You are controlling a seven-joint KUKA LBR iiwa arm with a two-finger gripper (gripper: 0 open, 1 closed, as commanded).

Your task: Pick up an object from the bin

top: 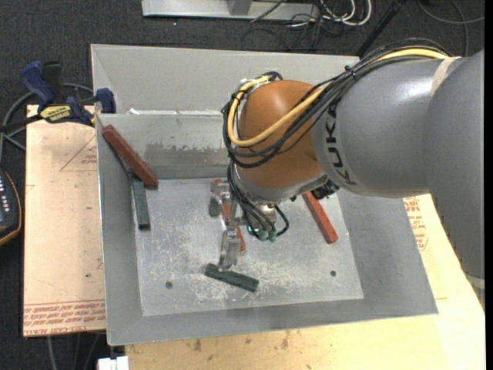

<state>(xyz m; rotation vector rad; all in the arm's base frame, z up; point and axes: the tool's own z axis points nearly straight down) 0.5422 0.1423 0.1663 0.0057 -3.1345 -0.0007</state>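
The gripper (228, 260) is hanging low in the bin (119, 268), its tip right at one end of a dark bar (235, 278) near the front. A brown bar (129, 156) is leaning on the left wall over a grey bar (141, 205). A red bar (321, 220) is lying to the right.

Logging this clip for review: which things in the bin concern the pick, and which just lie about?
In the job: gripper; dark flat bar near the front of the bin, directly under the gripper.

Lying about: red-brown bar leaning at the view's left wall; grey bar just below it; red bar at the view's right.
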